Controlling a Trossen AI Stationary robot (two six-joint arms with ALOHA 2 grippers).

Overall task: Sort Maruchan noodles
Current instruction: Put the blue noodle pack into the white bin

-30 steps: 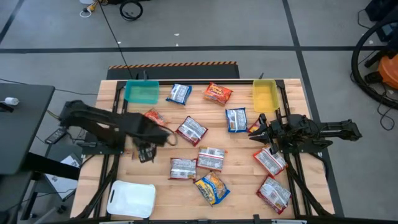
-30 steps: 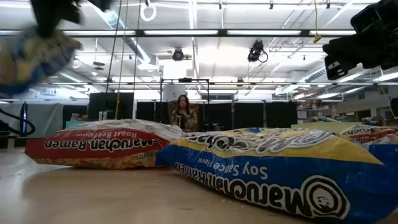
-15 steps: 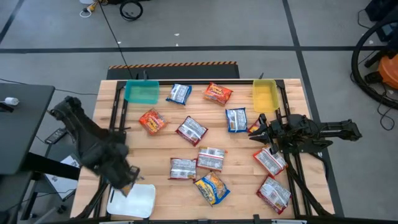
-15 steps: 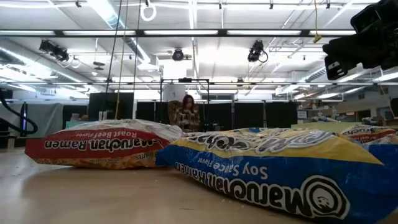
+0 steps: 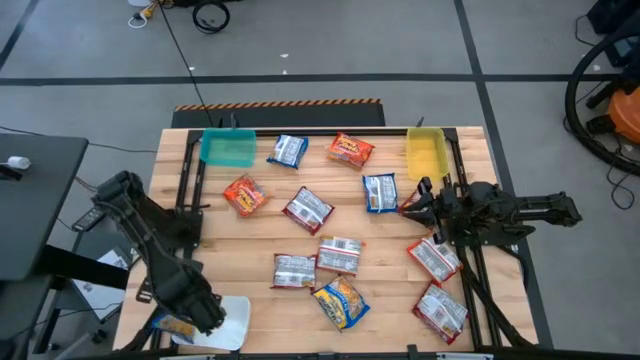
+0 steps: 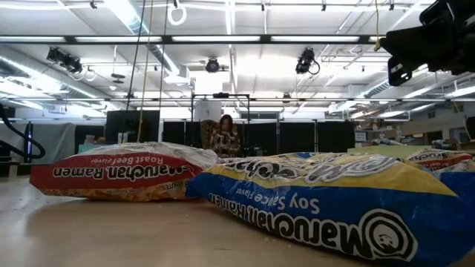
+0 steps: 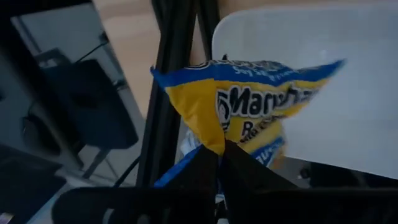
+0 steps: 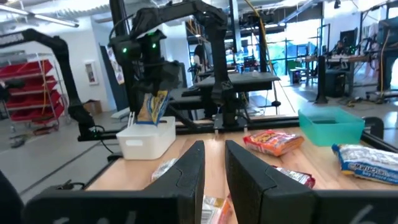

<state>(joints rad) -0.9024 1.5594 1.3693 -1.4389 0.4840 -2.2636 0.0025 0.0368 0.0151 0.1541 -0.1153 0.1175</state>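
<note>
My left gripper [image 5: 187, 318] is at the table's near left corner, shut on a blue-and-yellow Maruchan packet [image 7: 249, 106], which hangs over the white tray [image 5: 228, 318]. The right wrist view also shows this packet [image 8: 152, 106] above the tray [image 8: 149, 140]. Several more packets lie flat on the table: orange [image 5: 244, 194], blue [image 5: 380, 192], red-and-white [image 5: 308, 209] and blue-and-yellow [image 5: 340, 303]. My right gripper [image 5: 410, 207] waits at the right side, its fingers a narrow gap apart with nothing between them. My left gripper pinches the blue-and-yellow packet at one edge [image 7: 214, 146] between its two fingers, slanting down from above. The packet is lifted clear. It hangs roughly upright below the fingers over the white tray's left part.
A teal tray [image 5: 228, 148] stands at the far left and a yellow tray [image 5: 425, 153] at the far right. Red-and-white packets [image 5: 433, 258] lie close to my right arm. In the low view, a red packet [image 6: 119, 172] and a blue-and-yellow one [image 6: 326, 208] fill the foreground.
My left gripper has carried the blue-and-yellow packet from the table's left middle toward the near left corner, over the white tray. It rolled its wrist and sank a little on the way. My right gripper has tipped up slightly.
</note>
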